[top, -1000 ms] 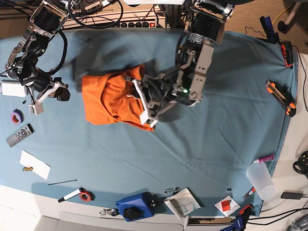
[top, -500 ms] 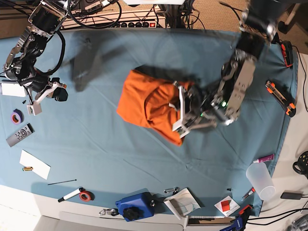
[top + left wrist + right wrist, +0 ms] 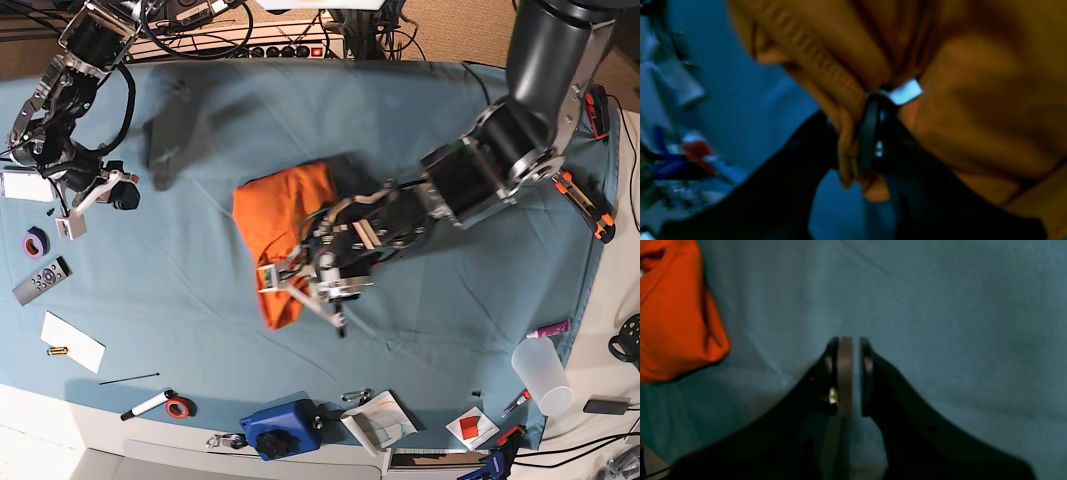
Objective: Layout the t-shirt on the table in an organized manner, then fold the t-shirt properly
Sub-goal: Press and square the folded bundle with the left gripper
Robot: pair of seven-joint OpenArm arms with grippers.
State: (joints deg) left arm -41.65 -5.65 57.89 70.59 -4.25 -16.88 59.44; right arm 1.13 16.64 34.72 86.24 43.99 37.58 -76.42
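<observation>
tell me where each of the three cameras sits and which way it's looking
Base: overhead, looking straight down on the table; both arms show, with the t-shirt bunched near the middle.
Left wrist: on the left arm, looking along its claw, which is shut on a fold of orange fabric filling much of the frame.
Right wrist: on the right arm, looking down past its nearly shut, empty claw at teal cloth, the shirt at the frame's left edge.
Shared: the t-shirt and teal cloth appear in all three views.
</observation>
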